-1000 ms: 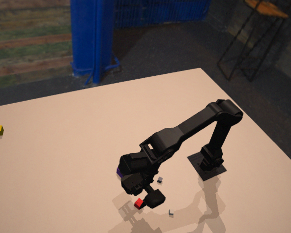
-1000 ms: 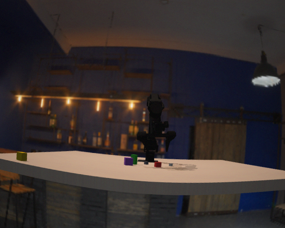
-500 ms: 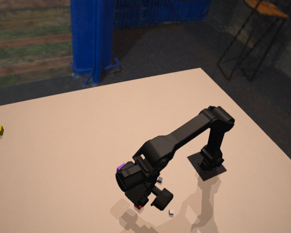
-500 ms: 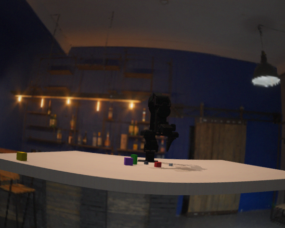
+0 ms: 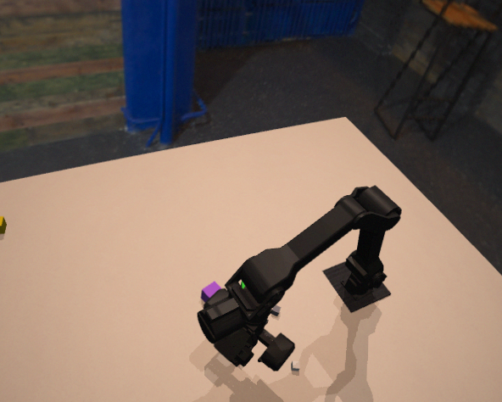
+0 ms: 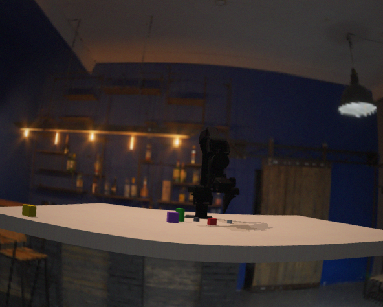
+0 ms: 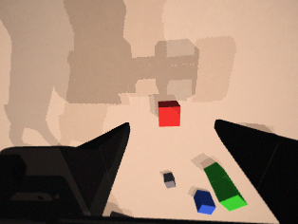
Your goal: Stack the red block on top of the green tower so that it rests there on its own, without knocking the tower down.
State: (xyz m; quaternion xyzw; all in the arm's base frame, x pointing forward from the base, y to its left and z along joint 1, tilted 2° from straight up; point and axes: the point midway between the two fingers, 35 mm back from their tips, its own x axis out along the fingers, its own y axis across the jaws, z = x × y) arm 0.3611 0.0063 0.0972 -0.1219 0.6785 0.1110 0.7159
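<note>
While the arm (image 5: 311,244) leans out from its base and hides much of the work area in the top view, the wrist view lays out what sits below it. Near the green tower (image 7: 224,186), an upright stack that reads as a long green bar from above, lie a blue block (image 7: 204,201) just beside its foot and a small dark grey block (image 7: 168,178) a little further off. From the exterior view a purple block (image 6: 172,216) stands just beside the green tower, nearer the camera, while a yellow block (image 6: 28,210) sits well apart at the far left of the table (image 6: 119,231). Another tiny grey block (image 5: 295,366) lies near the arm's shadow.

Resting on the table on its own, the red block (image 7: 169,114) is apart from the tower, ahead of the gripper (image 7: 171,138) and roughly centred between its two dark fingers. Those jaws stand spread wide with nothing between them, touching neither the red block nor the tower, and the gripper hangs above the table.
</note>
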